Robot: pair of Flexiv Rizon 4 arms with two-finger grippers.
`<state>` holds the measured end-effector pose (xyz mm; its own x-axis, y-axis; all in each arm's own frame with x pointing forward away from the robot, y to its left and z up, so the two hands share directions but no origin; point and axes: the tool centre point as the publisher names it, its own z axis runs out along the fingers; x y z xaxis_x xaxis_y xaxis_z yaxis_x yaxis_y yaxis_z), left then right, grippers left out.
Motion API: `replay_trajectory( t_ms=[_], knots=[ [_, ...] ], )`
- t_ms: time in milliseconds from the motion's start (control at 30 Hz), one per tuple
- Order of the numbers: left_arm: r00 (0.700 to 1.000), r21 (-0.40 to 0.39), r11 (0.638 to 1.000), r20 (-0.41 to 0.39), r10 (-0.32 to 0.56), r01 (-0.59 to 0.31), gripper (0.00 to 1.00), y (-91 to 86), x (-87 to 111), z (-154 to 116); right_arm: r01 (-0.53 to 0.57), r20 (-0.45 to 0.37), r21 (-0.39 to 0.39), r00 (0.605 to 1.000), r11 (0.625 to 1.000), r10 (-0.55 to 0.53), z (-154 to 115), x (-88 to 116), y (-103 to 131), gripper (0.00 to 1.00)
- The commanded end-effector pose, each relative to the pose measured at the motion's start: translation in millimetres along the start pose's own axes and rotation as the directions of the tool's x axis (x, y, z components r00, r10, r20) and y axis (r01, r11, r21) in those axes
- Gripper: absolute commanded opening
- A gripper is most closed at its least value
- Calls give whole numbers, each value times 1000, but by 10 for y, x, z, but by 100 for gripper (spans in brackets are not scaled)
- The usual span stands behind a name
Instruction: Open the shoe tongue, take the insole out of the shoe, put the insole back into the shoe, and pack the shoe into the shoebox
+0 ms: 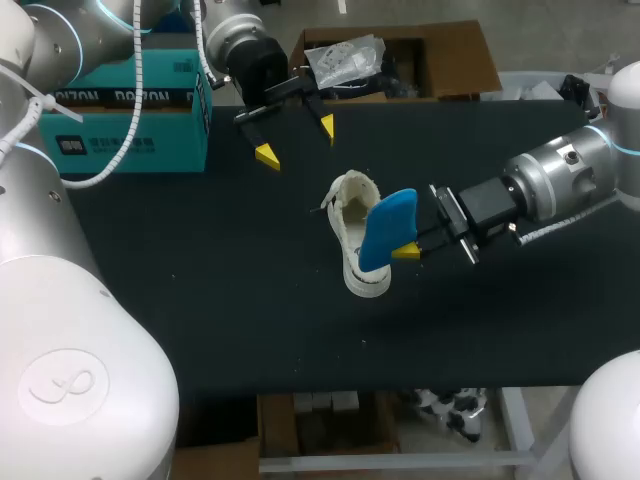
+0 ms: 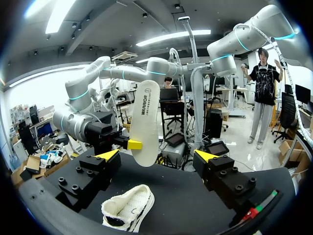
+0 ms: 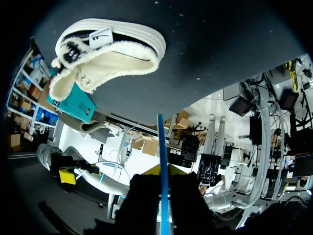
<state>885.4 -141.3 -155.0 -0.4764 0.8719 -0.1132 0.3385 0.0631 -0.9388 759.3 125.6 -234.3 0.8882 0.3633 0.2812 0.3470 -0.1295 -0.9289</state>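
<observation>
Blue insole (image 3: 160, 142) seen edge-on in the right wrist view, a thin line running straight out from my right gripper (image 3: 164, 180). Both fingers are pressed on it from either side, so the jaws are clamped on the insole.

Head view: right arm enters from 3 o'clock. Right gripper (image 1: 408, 245) holds the insole (image 1: 385, 225) by its 3 o'clock edge, blue face up and tilted, and it overlaps the 3 o'clock side of the shoe (image 1: 352, 240).

Left wrist view: the insole (image 2: 145, 122) stands upright with its pale underside toward that camera, lifted off the table. The right gripper (image 2: 133, 144) pinches it low on one edge. The insole is out of the shoe (image 2: 129, 213) and clear of it.

The shoe is cream-white with a fuzzy collar. It lies on the black table (image 1: 200, 300) near the centre, its long axis roughly 12 to 6. In the right wrist view the shoe (image 3: 107, 54) lies ahead of the fingers, with its striped sole edge and open collar both showing.

Left arm enters from 11 o'clock. Left gripper (image 1: 297, 140) hangs at about 11 o'clock of the shoe, well apart from it. The jaws are spread wide and hold nothing. In its own view the left gripper (image 2: 157, 155) has the shoe just under and between its fingers, not touching them.

The teal shoebox (image 1: 130, 130) sits at 10 o'clock of the shoe, at the table's far corner. I cannot tell whether its lid is on.
</observation>
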Motion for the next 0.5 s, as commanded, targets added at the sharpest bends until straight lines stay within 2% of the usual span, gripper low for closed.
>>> replay_trajectory(
  t_ms=[33, 133, 167, 233, 267, 333, 400, 433, 500],
  knots=[
    [1000, 4, 1000, -3, -1, 1, 100, 9, -10, -14, 1, 0, 4, 1000, 1000, -1, -12, -7, 4, 0],
    [984, -32, 999, 174, -35, 41, 100, -26, -9, 85, 12, -38, -3, 999, 1000, -12, 12, 36, 29, 0],
    [979, -34, 999, 202, -28, 36, 100, -38, 24, 139, 6, -46, -8, 999, 1000, -7, 27, 62, 53, 0],
    [952, -46, 998, 304, -36, 53, 100, -63, 86, 222, -2, -72, -5, 997, 1000, 2, 47, 113, 106, 0],
    [947, -55, 998, 322, -23, 43, 100, -73, 124, 277, -13, -81, -13, 997, 1000, 12, 52, 138, 129, 0],
    [914, -72, 996, 406, -27, 62, 100, -98, 187, 357, -18, -100, -16, 995, 1000, 17, 45, 180, 157, 0],
    [891, -48, 997, 452, -33, 61, 100, -117, 258, 442, -19, -116, -24, 993, 1000, 16, 33, 221, 169, 0],
    [875, -83, 994, 484, -16, 64, 100, -116, 286, 484, -9, -118, -28, 993, 1000, 6, 28, 241, 173, 0],
    [848, -98, 993, 530, -4, 66, 100, -105, 335, 564, -21, -136, -47, 991, 999, 14, 16, 282, 188, 0]
  ],
)
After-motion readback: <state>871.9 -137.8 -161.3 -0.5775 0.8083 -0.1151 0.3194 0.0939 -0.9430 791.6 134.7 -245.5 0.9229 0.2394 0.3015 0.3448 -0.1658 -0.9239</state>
